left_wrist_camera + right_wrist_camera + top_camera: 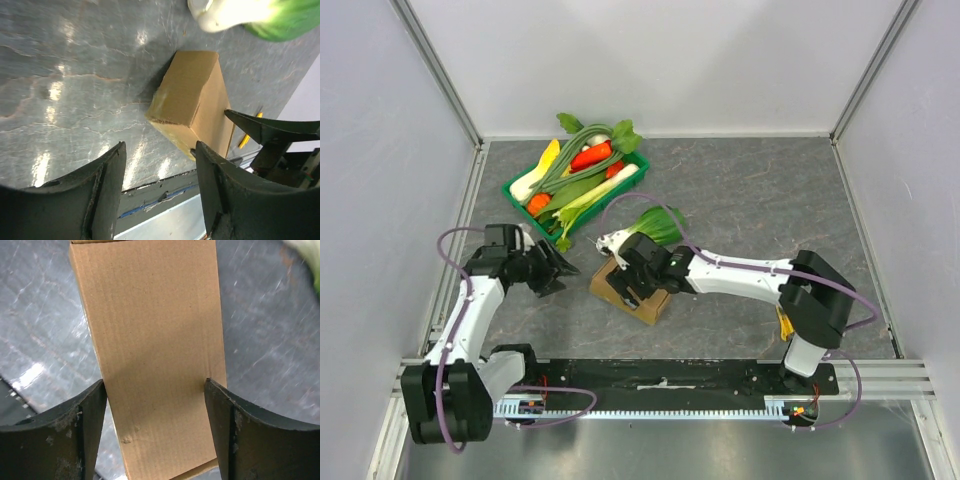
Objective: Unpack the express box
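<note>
Right wrist view: express box (150, 340) flat on surface (40, 315), by the bok choy (655, 225) | right jaws wide, straddling its long sides, box gripped | left jaws open, empty | looks light, stiff-ish cardboard, pinch mid-length gently

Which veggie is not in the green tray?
The bok choy: it lies on the table beside the express box, while the other vegetables sit in the green tray.

plain brown box (150, 340), grey marbled table (770, 200)
</note>
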